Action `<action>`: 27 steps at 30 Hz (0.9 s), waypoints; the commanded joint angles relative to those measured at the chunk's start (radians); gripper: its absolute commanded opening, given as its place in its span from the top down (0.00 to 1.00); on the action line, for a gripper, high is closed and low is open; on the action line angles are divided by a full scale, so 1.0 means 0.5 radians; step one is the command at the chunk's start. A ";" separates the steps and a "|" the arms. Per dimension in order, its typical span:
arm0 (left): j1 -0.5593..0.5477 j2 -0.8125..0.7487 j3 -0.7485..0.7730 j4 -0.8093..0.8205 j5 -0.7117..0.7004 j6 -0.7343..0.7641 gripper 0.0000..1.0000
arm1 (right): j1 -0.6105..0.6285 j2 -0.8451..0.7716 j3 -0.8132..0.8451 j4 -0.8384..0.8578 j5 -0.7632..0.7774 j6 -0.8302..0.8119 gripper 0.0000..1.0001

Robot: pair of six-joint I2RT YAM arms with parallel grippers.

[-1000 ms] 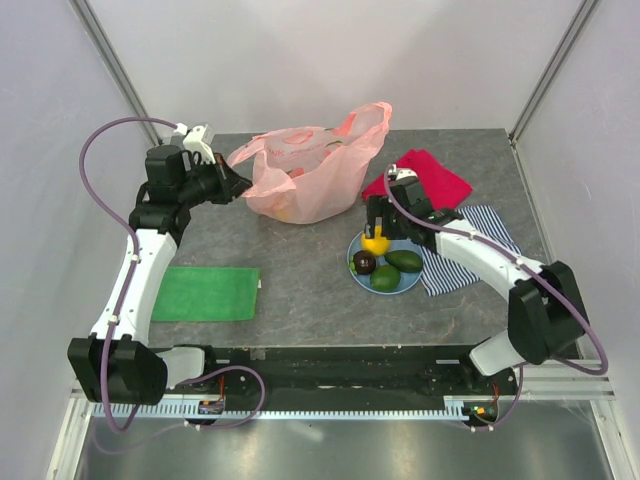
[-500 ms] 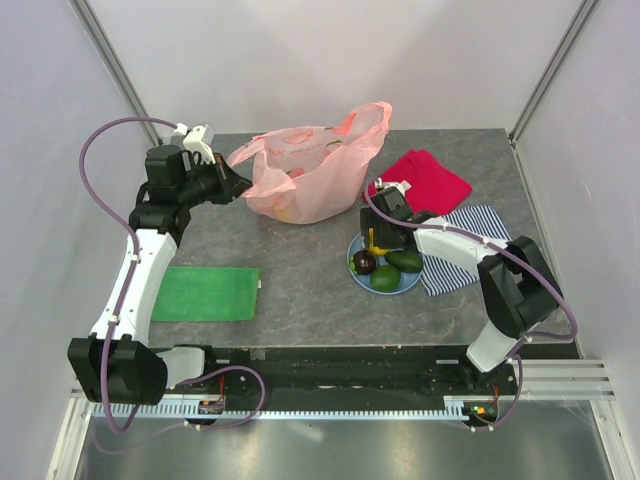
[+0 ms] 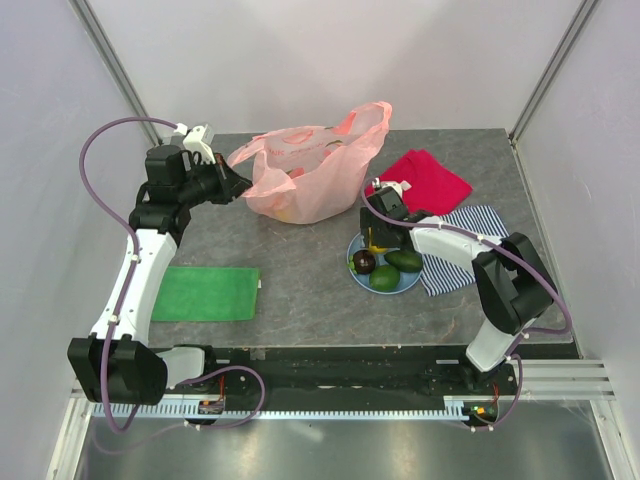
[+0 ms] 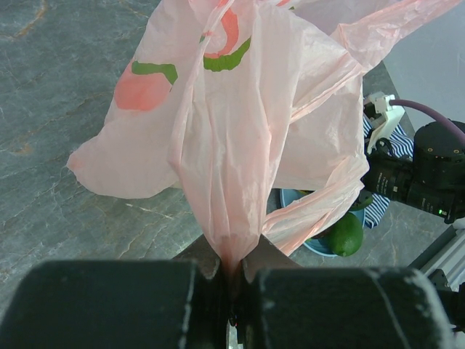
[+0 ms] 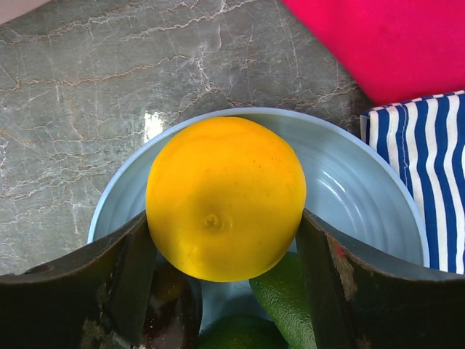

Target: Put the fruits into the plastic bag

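Thin pink film, crinkled and translucent: the plastic bag [image 3: 300,185] [image 4: 240,123] sits at the far middle of the grey veined stone table [image 3: 300,270], mouth upward, with printed red and green patches on its skin. The left gripper [image 3: 238,185] [image 4: 231,273] is pinched tight on a gathered pleat of that film at the bag's left side.

To the right of the bag we note a glossy pale-blue plate [image 3: 410,283] [image 5: 363,182], round and shallow. On it lies the yellow-orange citrus [image 5: 225,196], smooth, finely pored and near-spherical. The right gripper [image 3: 375,240] [image 5: 225,243] brackets it, dark fingers [image 5: 138,254] pressed to both flanks; the fruit is still low in the plate.

Beside it are a dark purple-brown round fruit [image 3: 364,262] [image 5: 171,305], a matte green avocado [image 3: 405,261] [image 5: 283,298] and a second green fruit [image 3: 385,277].

The plate's right edge touches a blue-and-white striped cloth [image 3: 470,250] [image 5: 421,160]. A red folded cloth [image 3: 425,178] [image 5: 392,43] lies beyond it. A flat green cloth [image 3: 205,293] lies well apart, near left.
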 commanded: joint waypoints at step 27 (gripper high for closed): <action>0.011 0.005 0.011 0.060 0.105 0.022 0.98 | 0.186 -0.703 0.274 0.961 -0.421 -0.398 0.54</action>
